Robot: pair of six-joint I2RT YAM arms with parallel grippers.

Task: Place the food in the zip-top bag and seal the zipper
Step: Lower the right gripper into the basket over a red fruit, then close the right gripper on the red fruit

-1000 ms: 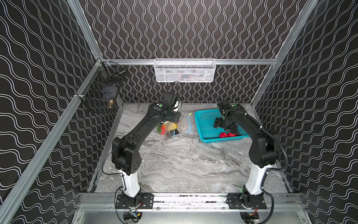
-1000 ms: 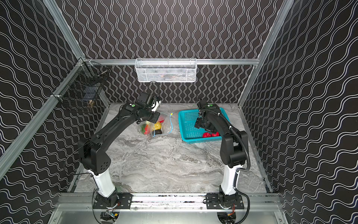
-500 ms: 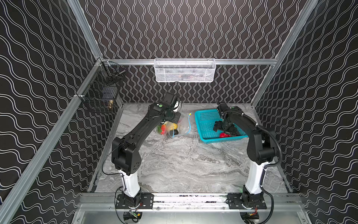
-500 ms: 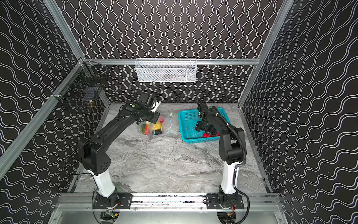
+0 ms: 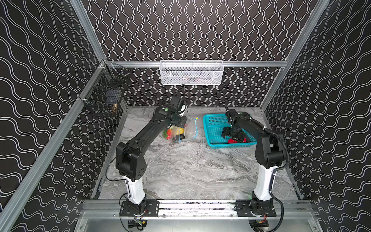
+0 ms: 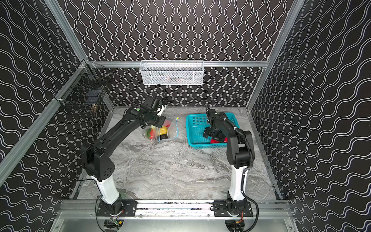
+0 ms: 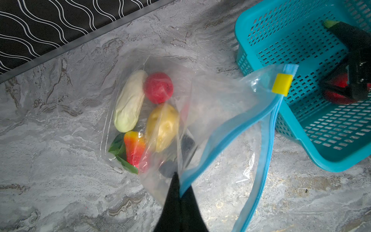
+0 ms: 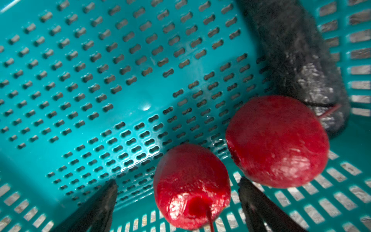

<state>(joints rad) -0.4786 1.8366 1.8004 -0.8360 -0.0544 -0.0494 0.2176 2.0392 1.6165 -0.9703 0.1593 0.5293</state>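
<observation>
The clear zip-top bag (image 7: 216, 100) lies on the marble left of the teal basket in both top views (image 5: 188, 130) (image 6: 170, 129). My left gripper (image 7: 178, 180) is shut on its light-blue zipper (image 7: 236, 130), holding the mouth up; the yellow slider (image 7: 282, 83) sits at the far end. Inside lie a white oblong piece (image 7: 129, 100), a red fruit (image 7: 158, 87), a yellow one (image 7: 161, 126), an orange-red one (image 7: 134, 148) and dark ones (image 7: 187, 143). My right gripper (image 8: 177, 181) is open in the basket, straddling a red fruit (image 8: 191, 186). Another red fruit (image 8: 277, 140) and a dark piece (image 8: 297, 60) lie beside it.
The teal perforated basket (image 5: 213, 122) stands at the back right, its near wall close to my right gripper (image 5: 233, 136). A white mesh basket (image 5: 190, 73) hangs on the back wall. A black wire basket (image 5: 104, 98) hangs on the left wall.
My right gripper has come down towards the basket's near wall, over the red fruits. The left arm and the bag have not moved.
</observation>
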